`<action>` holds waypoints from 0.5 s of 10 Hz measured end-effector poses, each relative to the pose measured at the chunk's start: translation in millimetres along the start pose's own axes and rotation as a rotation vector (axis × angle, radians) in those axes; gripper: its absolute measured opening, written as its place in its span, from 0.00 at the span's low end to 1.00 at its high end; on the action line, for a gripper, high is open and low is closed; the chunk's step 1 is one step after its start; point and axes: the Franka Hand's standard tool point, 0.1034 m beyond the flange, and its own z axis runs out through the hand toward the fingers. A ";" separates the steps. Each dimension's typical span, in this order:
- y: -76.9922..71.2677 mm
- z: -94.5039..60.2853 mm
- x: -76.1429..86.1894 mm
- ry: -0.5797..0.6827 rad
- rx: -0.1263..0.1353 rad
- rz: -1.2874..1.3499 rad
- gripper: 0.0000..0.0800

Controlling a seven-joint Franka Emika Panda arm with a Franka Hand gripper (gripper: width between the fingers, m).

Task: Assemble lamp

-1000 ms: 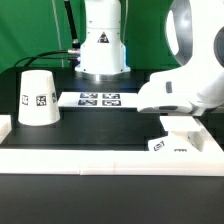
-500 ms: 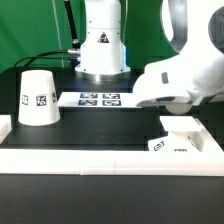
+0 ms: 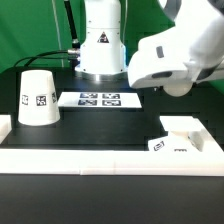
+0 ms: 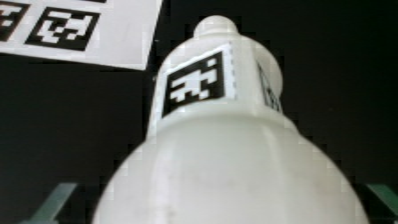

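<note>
One bulb [image 4: 214, 130] rose with the end effector [image 4: 217, 205].

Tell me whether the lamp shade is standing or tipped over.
Standing: the shade sits on its wide end with the narrow end up, and it does not lean to either side.

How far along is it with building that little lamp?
Nothing looks joined yet. The hand holds the round white plastic bulb. The flat square white base lies bare, and the tapered white shade stands apart, so bulb and shade are both left to fit.
</note>
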 end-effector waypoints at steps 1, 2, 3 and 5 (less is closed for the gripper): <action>-0.2 -1.1 1.4 0.017 0.000 0.000 0.72; -0.5 -4.0 10.1 0.071 0.001 0.001 0.72; -0.6 -9.8 15.7 0.174 0.000 0.003 0.72; 2.0 -13.9 18.3 0.315 -0.003 0.001 0.72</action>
